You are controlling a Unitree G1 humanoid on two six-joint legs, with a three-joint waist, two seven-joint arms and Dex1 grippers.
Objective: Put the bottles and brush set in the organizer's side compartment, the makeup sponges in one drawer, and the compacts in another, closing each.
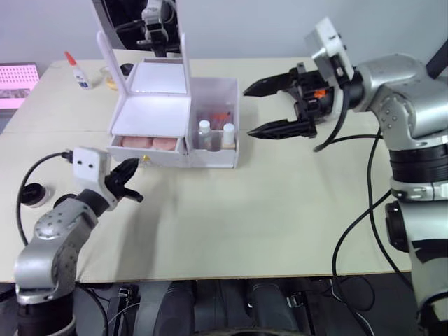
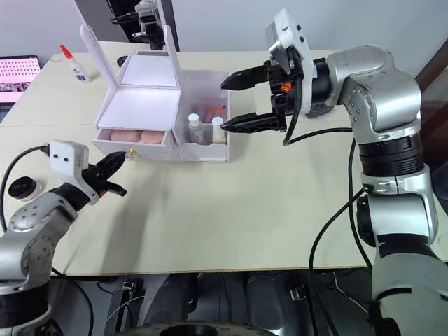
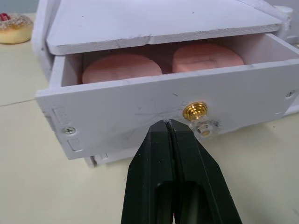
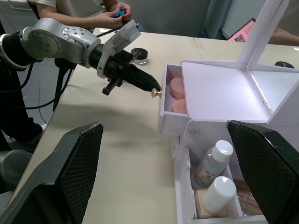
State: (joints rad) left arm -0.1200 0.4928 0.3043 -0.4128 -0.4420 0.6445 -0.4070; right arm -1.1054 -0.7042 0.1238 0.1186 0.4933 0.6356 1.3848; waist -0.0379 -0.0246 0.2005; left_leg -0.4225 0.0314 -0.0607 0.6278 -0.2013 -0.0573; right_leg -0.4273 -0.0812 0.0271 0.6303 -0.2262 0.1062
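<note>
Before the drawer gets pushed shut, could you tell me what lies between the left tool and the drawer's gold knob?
Nothing: in the left wrist view the shut left tool sits just short of the gold knob, no object between.

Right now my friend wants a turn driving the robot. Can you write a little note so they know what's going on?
Left gripper: shut, empty, tips at the gold knob of the open top drawer.
Right gripper: open, empty, hovering beside the side compartment.
Organizer: both makeup sponges lie in that top drawer. Two bottles stand in the side compartment; something orange-red is behind them, too unclear to call the brush set.
One compact sits at the table's left edge, another beside it.
Done: sponges and bottles in.
Left: push this drawer shut, put both compacts in the other drawer, close it.
</note>
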